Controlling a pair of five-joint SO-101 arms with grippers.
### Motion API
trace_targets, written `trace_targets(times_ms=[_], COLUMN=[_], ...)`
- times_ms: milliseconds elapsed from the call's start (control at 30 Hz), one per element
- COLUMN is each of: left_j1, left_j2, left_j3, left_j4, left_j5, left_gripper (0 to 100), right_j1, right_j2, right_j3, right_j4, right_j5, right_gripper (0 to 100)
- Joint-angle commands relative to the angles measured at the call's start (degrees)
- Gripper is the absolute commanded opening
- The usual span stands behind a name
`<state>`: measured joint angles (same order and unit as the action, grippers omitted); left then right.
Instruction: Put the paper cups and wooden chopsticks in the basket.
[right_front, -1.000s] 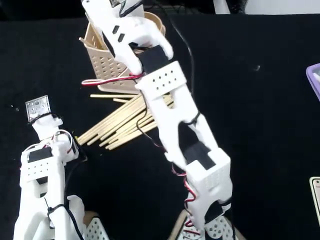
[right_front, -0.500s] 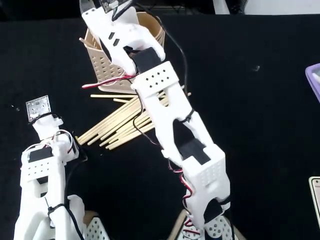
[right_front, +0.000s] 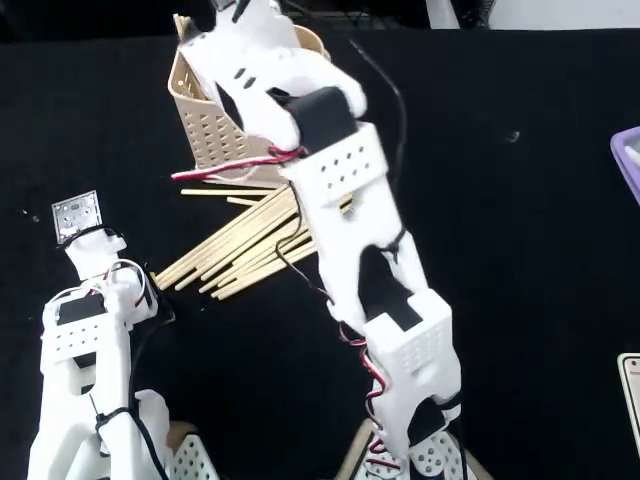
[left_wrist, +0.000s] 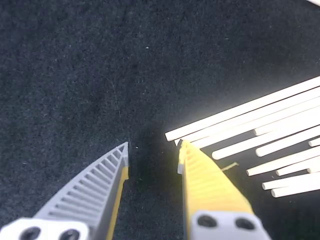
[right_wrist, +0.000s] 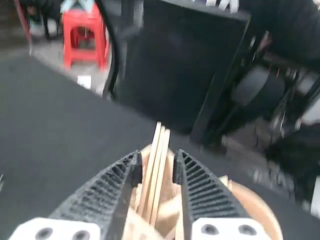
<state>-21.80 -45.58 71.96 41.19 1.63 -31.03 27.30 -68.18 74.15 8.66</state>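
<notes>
A bundle of wooden chopsticks (right_front: 240, 250) lies fanned on the black table in front of the tan perforated basket (right_front: 205, 115). My right gripper (right_wrist: 156, 162) hangs above the basket's (right_wrist: 252, 202) mouth, its black fingers part open around a few upright chopsticks (right_wrist: 155, 160). In the high view the right arm (right_front: 340, 190) stretches over the pile to the basket. My left gripper (left_wrist: 152, 152) sits low over the table, open, with one fingertip beside the near ends of the lying chopsticks (left_wrist: 240, 117). A round brown rim (right_front: 312, 42) shows behind the right arm; I cannot tell whether it is a cup.
The left arm (right_front: 95, 300) stands at the lower left of the table. A purple object (right_front: 628, 160) and a white card (right_front: 632, 385) sit at the right edge. Open black cloth lies right of the right arm.
The right arm's wrist has swung a little to the right above the basket, and the basket looks slightly shifted. The left arm and the lying chopsticks have not moved.
</notes>
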Motion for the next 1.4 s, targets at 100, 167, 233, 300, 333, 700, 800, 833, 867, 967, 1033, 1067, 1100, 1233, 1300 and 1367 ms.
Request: trace_targets(times_ms=[100, 167, 233, 300, 333, 700, 800, 833, 867, 967, 1033, 1067, 1100, 1233, 1300, 1367], left_j1=[-0.13, -0.13, -0.22, -0.31, -0.31, -0.4, -0.22, -0.31, -0.4, -0.4, -0.4, -0.4, -0.4, -0.31, -0.22, -0.13], left_j2=[-1.41, -1.41, -1.41, -1.41, -1.41, -1.41, -1.41, -1.41, -1.41, -1.41, -1.41, -1.41, -1.41, -1.41, -1.41, -1.41], left_j3=[-0.57, -0.57, -0.57, -0.57, -0.57, -0.66, -0.66, -0.66, -0.66, -0.66, -0.66, -0.66, -0.66, -0.66, -0.66, -0.66], left_j4=[-0.7, -0.7, -0.7, -0.7, -0.7, -0.7, -0.7, -0.7, -0.7, -0.7, -0.7, -0.7, -0.7, -0.7, -0.7, -0.7], left_j5=[0.26, 0.26, 0.26, 0.26, 0.26, 0.35, 0.35, 0.35, 0.35, 0.35, 0.35, 0.35, 0.35, 0.35, 0.35, 0.35], left_gripper=[17, 17, 17, 17, 17, 17, 17, 17, 17, 17, 17, 17, 17, 17, 17, 17], right_j1=[0.88, 0.7, 0.62, 0.62, 0.53, -4.57, -4.57, -4.75, -4.84, -4.84, -4.57, -4.57, -4.57, -4.75, -4.48, -4.31], right_j2=[-5.49, -5.49, -5.32, -5.85, -6.2, -16.92, -18.77, -19.47, -20.09, -21.93, -22.29, -22.37, -22.37, -22.37, -22.37, -22.37], right_j3=[-8.31, -8.04, -7.69, -5.49, -4.26, 28.97, 43.12, 47.87, 52.7, 65.98, 73.1, 76.44, 79.25, 86.73, 88.66, 90.24], right_j4=[21.54, 24.7, 26.81, 27.08, 27.08, 23.65, 16.62, 13.98, 10.99, 0.97, -4.75, -7.03, -8.88, -11.69, -11.69, -12.04], right_j5=[-0.26, -0.26, -0.26, -0.26, -0.26, 1.76, 5.27, 6.07, 7.03, 10.2, 13.01, 14.33, 15.56, 24.88, 30.59, 34.73], right_gripper=[11.3, 11.3, 11.3, 11.3, 11.3, 11.3, 11.3, 11.3, 11.3, 11.8, 15.8, 19.1, 22.3, 26.2, 24.9, 24.3])
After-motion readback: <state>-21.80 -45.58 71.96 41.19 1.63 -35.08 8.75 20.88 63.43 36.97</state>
